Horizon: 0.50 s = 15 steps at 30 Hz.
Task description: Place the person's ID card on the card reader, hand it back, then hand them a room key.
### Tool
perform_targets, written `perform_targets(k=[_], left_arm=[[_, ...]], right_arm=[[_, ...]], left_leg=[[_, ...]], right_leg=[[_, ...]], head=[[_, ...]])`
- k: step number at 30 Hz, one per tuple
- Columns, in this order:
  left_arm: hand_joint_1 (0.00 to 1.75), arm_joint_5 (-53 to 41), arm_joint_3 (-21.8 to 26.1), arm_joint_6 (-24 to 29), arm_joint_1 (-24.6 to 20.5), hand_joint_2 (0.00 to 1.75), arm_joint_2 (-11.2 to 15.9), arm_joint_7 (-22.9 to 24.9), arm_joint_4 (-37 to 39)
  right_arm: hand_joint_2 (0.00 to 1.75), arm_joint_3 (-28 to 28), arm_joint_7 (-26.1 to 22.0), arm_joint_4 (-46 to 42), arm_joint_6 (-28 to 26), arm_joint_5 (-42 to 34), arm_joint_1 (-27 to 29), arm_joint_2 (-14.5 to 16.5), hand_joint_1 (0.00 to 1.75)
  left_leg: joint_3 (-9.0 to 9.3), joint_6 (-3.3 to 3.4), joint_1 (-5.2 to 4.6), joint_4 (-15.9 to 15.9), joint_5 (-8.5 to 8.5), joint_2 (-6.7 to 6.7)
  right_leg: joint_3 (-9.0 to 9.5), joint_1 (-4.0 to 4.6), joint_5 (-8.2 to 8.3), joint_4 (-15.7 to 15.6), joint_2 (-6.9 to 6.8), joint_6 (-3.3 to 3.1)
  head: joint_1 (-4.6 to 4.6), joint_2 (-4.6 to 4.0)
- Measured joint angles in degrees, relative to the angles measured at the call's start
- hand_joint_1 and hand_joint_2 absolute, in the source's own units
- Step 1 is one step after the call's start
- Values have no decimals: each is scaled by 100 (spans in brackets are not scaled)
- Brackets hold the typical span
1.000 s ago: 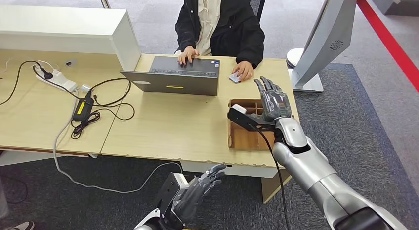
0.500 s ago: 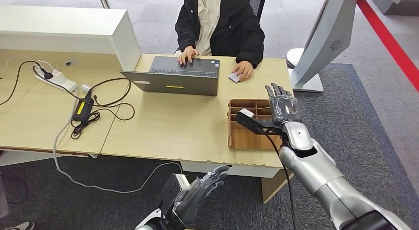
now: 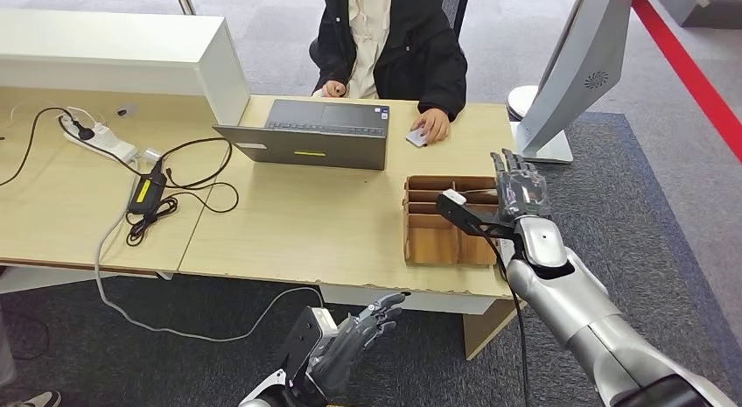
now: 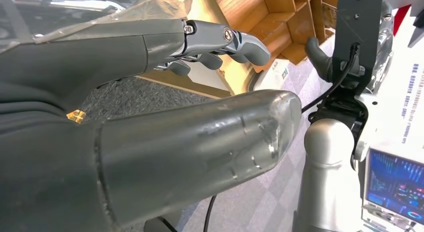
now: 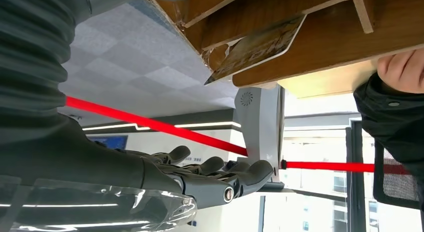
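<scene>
**Right hand raised beside the divided box, both hands empty**

The tabletop [image 3: 289, 232] carries a grey laptop [image 3: 306, 136] in front of a seated person [image 3: 389, 48]; near its right edge sits a brown divided box [image 3: 433, 236]; the right hand [image 3: 518, 186] hovers just beside that box, fingers straight and apart, holding nothing; the left hand [image 3: 354, 337] is held up in front of the tabletop's front edge, fingers loosely spread, empty; a card [image 5: 255, 50] leans in one compartment of the box.
</scene>
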Motion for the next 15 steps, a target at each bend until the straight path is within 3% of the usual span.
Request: perform_targets(k=[15], left_arm=[[0,-4,1,17,6,0,3,-17,0]], right_arm=[[175,26,-198,128,-8,0,-32,124,0]], left_leg=[[-1,0,0,-1,0,0]], right_leg=[[0,0,0,1,0,0]], head=[[0,0]])
